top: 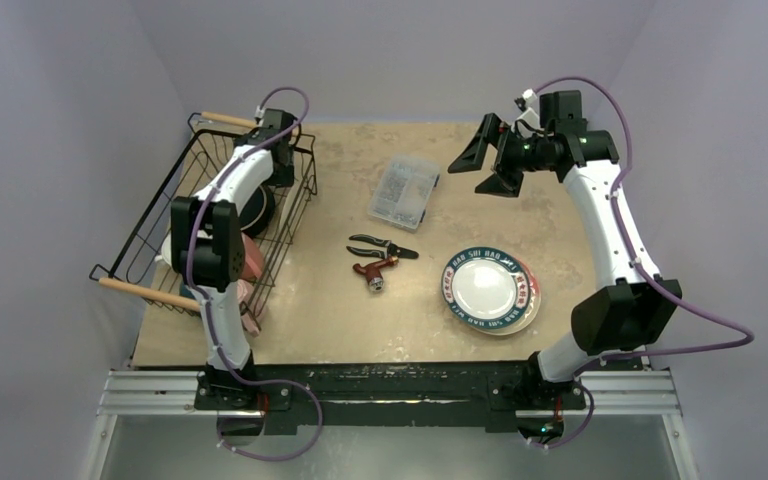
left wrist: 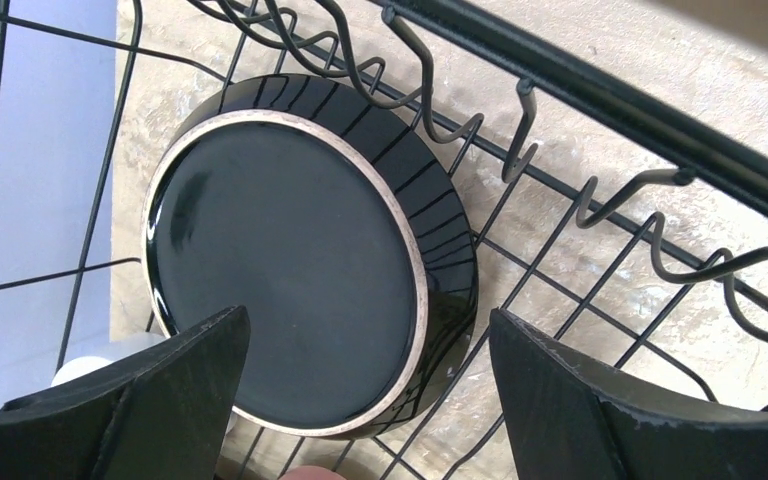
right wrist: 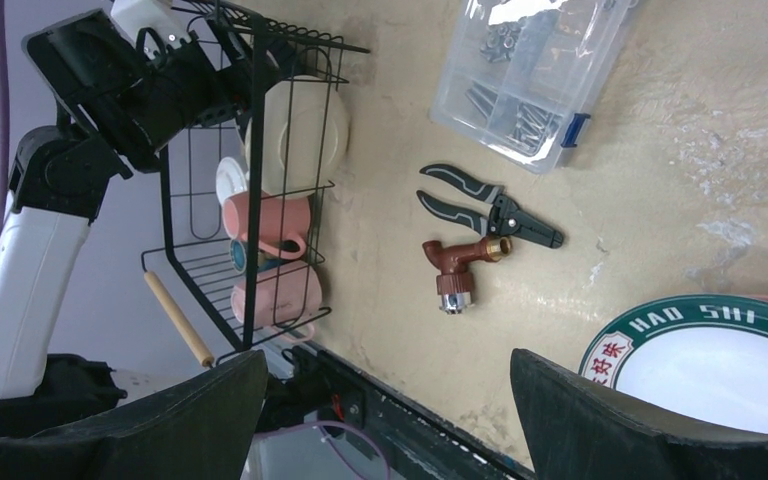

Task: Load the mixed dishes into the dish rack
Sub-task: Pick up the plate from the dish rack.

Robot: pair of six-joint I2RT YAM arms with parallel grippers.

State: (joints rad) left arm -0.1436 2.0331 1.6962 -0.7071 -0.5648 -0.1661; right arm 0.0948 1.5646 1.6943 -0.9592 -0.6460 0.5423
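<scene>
The black wire dish rack [top: 160,215] with wooden handles stands at the left. My left gripper [top: 280,170] reaches into its far end and is open with nothing between the fingers. Just beyond the left gripper [left wrist: 370,400], a glossy black dish [left wrist: 290,270] with a pale ring lies against the rack's ribbed wire. Two pink mugs [right wrist: 270,215], a white cup [right wrist: 228,180] and a cream round dish [right wrist: 300,135] sit in the rack. A teal-patterned plate [top: 488,288] lies on a red-rimmed plate [top: 533,300] on the table. My right gripper [top: 488,160] hovers open and empty, high over the far right.
A clear plastic compartment box [top: 404,190] lies at the back middle. Black pliers [top: 385,245] and a red-brown tap fitting [top: 372,272] lie between the rack and the plates. The rack's wires [left wrist: 560,250] close around the left gripper.
</scene>
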